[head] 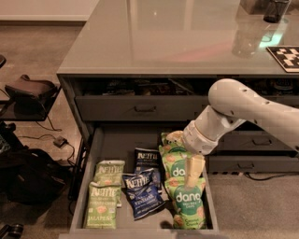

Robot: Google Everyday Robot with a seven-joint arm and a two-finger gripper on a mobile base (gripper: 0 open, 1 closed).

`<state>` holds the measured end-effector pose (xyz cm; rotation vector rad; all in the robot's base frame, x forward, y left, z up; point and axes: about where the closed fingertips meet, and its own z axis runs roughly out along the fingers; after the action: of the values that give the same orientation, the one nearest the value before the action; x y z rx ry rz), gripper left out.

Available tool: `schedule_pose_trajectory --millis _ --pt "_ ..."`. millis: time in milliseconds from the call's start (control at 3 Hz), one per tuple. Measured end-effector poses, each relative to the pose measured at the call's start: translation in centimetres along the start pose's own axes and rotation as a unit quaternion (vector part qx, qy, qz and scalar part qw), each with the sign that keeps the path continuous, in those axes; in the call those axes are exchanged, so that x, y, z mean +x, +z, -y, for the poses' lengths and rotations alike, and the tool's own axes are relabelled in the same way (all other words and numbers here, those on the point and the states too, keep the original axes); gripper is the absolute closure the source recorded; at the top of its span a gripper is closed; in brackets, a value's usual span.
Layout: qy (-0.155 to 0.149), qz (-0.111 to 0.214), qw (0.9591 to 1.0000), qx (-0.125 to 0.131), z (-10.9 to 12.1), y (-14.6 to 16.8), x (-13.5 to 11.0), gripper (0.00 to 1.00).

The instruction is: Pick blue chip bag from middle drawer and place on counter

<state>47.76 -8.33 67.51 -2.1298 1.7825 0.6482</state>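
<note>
The blue chip bag point(142, 195) lies flat near the front middle of the open middle drawer point(122, 144). A smaller dark navy bag point(147, 160) lies just behind it. Two green Kettle bags point(103, 200) lie to its left and several green Dang bags point(188, 201) to its right. My gripper point(185, 154) hangs from the white arm over the Dang bags at the drawer's right side, to the right of the blue bag and apart from it. Its cream fingers point(194, 171) are spread and hold nothing. The grey counter point(163, 37) spans the top.
The top drawer point(145, 109) is closed, with dark clutter in the open gap above it. Narrower closed drawers point(261, 141) stand at the right. A clear glass point(247, 39), a dark cup point(275, 9) and a checkered marker point(286, 57) sit on the counter's right. Black bags and cables point(28, 175) lie on the floor at left.
</note>
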Motion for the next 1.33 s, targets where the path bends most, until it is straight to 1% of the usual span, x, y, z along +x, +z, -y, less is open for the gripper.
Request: schedule_pose_trajectory --millis 333,667,1000,1333 --pt "0.0 0.0 1.0 0.0 0.0 0.0 0.0 0.0" --pt "-0.01 -0.004 0.9996 -0.027 -0.3 2.3 0.3 0.0" --pt "-0.024 0.005 0.9976 -0.065 0.5 6.7 0.7 0.0" --pt "-0.016 0.009 0.9949 -0.099 1.5 11.6 1.7 0.0"
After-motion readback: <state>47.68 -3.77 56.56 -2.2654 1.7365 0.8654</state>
